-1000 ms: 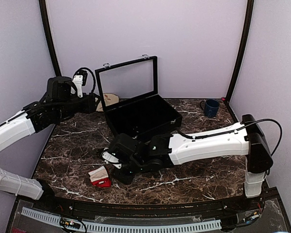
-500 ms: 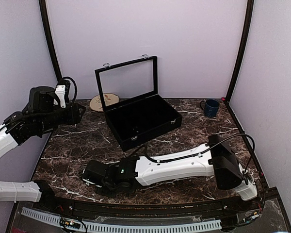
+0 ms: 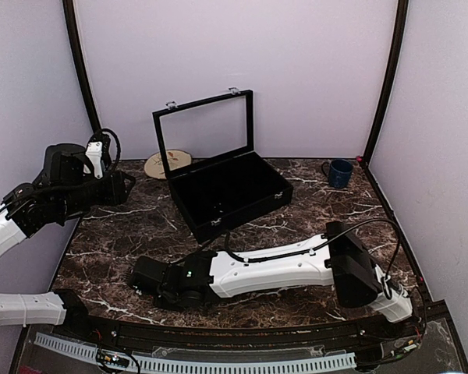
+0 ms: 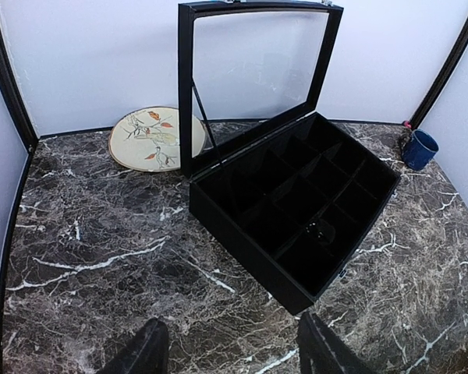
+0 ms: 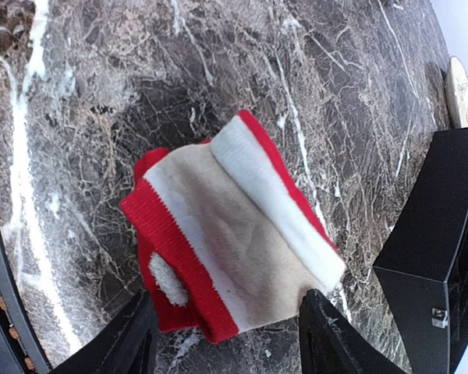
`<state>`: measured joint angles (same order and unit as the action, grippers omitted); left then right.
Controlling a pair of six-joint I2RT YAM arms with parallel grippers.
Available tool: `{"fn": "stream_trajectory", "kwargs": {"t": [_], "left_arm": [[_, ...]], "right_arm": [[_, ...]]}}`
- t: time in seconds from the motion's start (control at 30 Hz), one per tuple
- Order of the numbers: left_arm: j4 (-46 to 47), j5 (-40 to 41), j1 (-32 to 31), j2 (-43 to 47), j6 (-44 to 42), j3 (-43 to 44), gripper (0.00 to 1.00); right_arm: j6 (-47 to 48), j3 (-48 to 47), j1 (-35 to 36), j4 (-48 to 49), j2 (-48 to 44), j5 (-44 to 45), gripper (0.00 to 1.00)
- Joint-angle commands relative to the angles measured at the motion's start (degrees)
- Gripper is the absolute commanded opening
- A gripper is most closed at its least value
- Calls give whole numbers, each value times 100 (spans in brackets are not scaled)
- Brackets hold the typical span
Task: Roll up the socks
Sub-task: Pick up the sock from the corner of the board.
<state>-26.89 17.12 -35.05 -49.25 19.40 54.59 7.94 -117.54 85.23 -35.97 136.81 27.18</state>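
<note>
The socks (image 5: 218, 226) are red with white bands and a beige panel. The table (image 4: 86, 234) is dark, white-veined marble. The case (image 4: 296, 210) is black, the mug (image 4: 419, 148) blue, and the plate (image 4: 152, 139) cream with a leaf print.

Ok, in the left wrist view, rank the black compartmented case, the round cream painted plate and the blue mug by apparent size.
1. black compartmented case, lid up: by far the largest.
2. round cream painted plate.
3. blue mug: smallest; about as far back as the plate, so that order holds.

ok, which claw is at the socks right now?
The right claw: its wrist view shows the folded red-and-cream socks on the table between its open fingers. The left claw is raised at the left, empty, facing the black case.
</note>
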Motion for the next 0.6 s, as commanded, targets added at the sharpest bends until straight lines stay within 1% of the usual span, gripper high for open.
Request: {"fn": "stream_trajectory", "kwargs": {"t": [0.0, 0.13, 0.33, 0.57], "left_arm": [[-91, 111, 14, 109, 72, -28, 60], [-66, 169, 15, 84, 76, -1, 62], [-11, 169, 14, 65, 82, 8, 62], [18, 158, 11, 13, 100, -10, 62]], "right_arm": [[146, -162, -52, -8, 165, 32, 59], [180, -104, -76, -18, 168, 3, 59], [231, -123, -145, 53, 232, 30, 59], [328, -195, -256, 50, 326, -80, 49]]}}
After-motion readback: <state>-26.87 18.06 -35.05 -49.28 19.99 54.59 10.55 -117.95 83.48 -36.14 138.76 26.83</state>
